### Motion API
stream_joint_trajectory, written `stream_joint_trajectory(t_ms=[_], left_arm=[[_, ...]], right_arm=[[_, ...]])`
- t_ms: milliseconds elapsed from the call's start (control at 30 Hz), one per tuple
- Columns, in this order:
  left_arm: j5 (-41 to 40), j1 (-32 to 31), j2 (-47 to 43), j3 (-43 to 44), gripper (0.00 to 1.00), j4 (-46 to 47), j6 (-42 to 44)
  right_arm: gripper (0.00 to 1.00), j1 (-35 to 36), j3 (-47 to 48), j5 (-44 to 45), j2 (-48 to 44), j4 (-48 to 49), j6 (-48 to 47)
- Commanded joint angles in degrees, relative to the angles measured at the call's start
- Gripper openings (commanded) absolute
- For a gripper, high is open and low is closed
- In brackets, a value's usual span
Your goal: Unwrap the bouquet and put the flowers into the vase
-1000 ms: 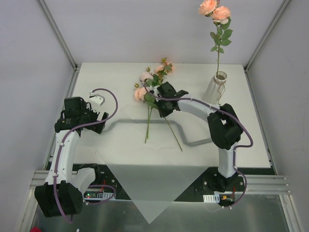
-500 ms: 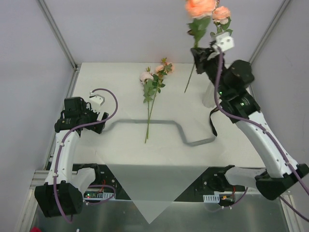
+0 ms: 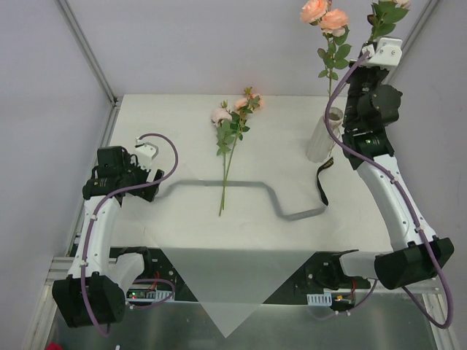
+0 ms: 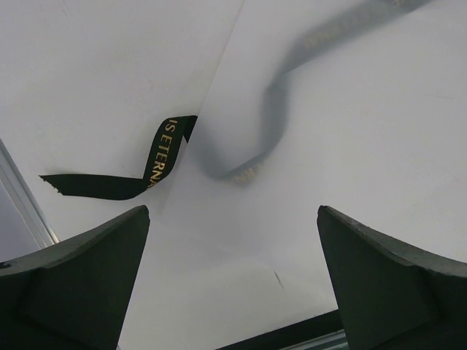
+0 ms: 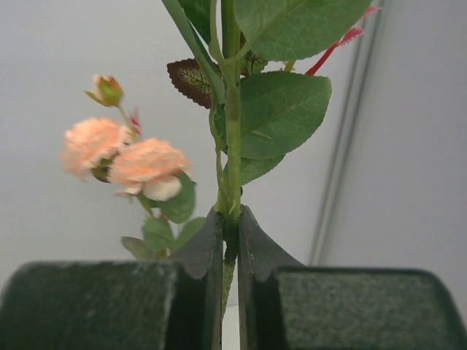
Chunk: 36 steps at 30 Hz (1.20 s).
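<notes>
so our right fingers (image 5: 206, 251) are pinched on a rose stem (image 5: 232, 109) up near the vase (image 3: 321, 138), left fingers (image 4: 80, 270) spread wide over the tabletop (image 3: 175, 117)

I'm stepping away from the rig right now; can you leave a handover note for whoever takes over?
Left gripper: open, empty, over the table, left side.
Right gripper: shut on a rose stem, raised high near the vase.
Done: bouquet unwrapped, paper at the near edge, ribbon loose; one stem stands in the vase.
To do: put the held stem in, then the stems lying mid-table.
</notes>
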Motion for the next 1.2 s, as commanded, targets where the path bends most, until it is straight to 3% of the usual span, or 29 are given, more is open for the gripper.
stream_joint_trajectory(t_ms=[0,567,633,667,767,1033,1167], left_arm=[[0.11,-0.41,0.32,1.58,0.99,-0.57,0.52],[1.33,-0.32,1.46,2.02,0.99,-0.66,0.35],[1.51,-0.32,2.08,2.46,0.99,-0.57,-0.17],[1.6,-0.32,2.17,2.98,0.99,-0.57,-0.26],[1.95,-0.32,2.69,3.69,0.99,-0.57,-0.53],[2.04,-0.41,2.61,4.22,0.99,-0.57,-0.7],[2.48,-0.32,3.05,4.48,0.99,-0.57,-1.14]], right_arm=[[0.01,-3.31,-2.53,6.37,-0.83,7.19,0.17],[0.01,-8.86,-9.48,7.17,4.88,7.11,9.22],[0.08,-8.86,-9.05,6.65,5.41,2.81,11.68],[0.24,-8.77,-9.31,6.21,5.24,1.31,12.73],[0.51,-8.6,-11.49,5.51,2.96,-4.22,17.03],[0.62,-3.42,-14.59,3.04,-6.0,-9.77,18.55],[0.63,8.06,-11.87,4.53,-6.19,-14.5,11.7]])
